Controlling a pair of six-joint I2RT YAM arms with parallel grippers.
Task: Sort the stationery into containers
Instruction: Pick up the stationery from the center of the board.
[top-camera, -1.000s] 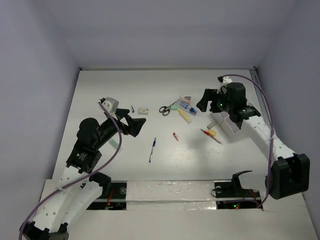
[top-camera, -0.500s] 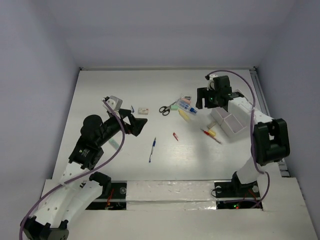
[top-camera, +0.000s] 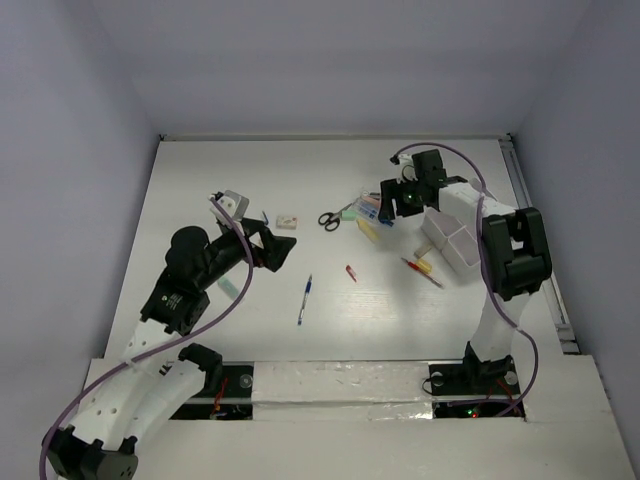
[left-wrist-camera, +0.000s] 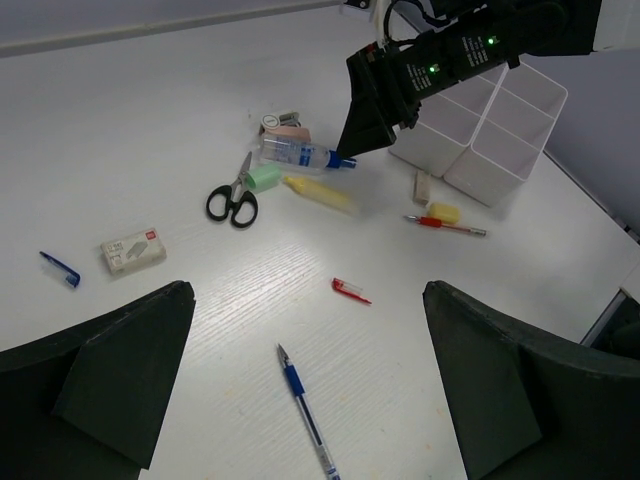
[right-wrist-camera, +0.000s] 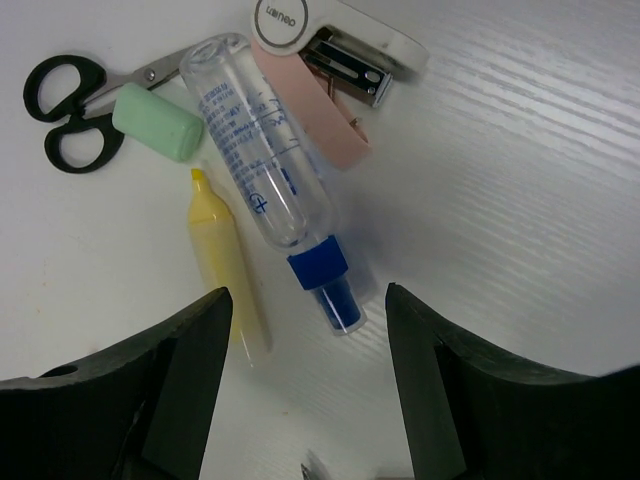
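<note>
White, faintly wood-grained surface (top-camera: 200, 180) carries the scattered stationery. The right pincer (right-wrist-camera: 305, 345) hangs over it with its two dark, matte fingers (right-wrist-camera: 180, 385) spread and pinching nothing. Directly below the gap lies a clear cylindrical bottle (right-wrist-camera: 245, 160) with a printed label, its blue cap (right-wrist-camera: 322, 275) pointing toward the pincer. To the left of the bottle, as the wrist sees it, rests the pale yellow marker (right-wrist-camera: 225, 265), smooth and tapered. Beyond the marker is the mint green eraser (right-wrist-camera: 155, 122), a rounded block just beside the steel blades of the black scissors (right-wrist-camera: 70, 100). At the bottle's far end sits a pink and white plastic piece (right-wrist-camera: 320, 70) with a small metal clip, partly under the bottle. The white plastic organiser tray (top-camera: 452, 240), thin-walled with square compartments, stands on the outer side of this pincer, beside its arm.

The left pincer (left-wrist-camera: 308, 335) is spread wide and holds nothing. Nearest below its gap lies the slim blue-white pen (left-wrist-camera: 300, 405), and a tiny red bit (left-wrist-camera: 350, 291) lies just beyond it. Off to its left are a flat white eraser (left-wrist-camera: 133, 251) with red print and a small blue piece (left-wrist-camera: 60, 268). Off to its right, near the foot of the tray, the thin red pencil (left-wrist-camera: 445, 226) lies beside a stubby yellow bit (left-wrist-camera: 443, 211) and a tan bit (left-wrist-camera: 422, 186).
</note>
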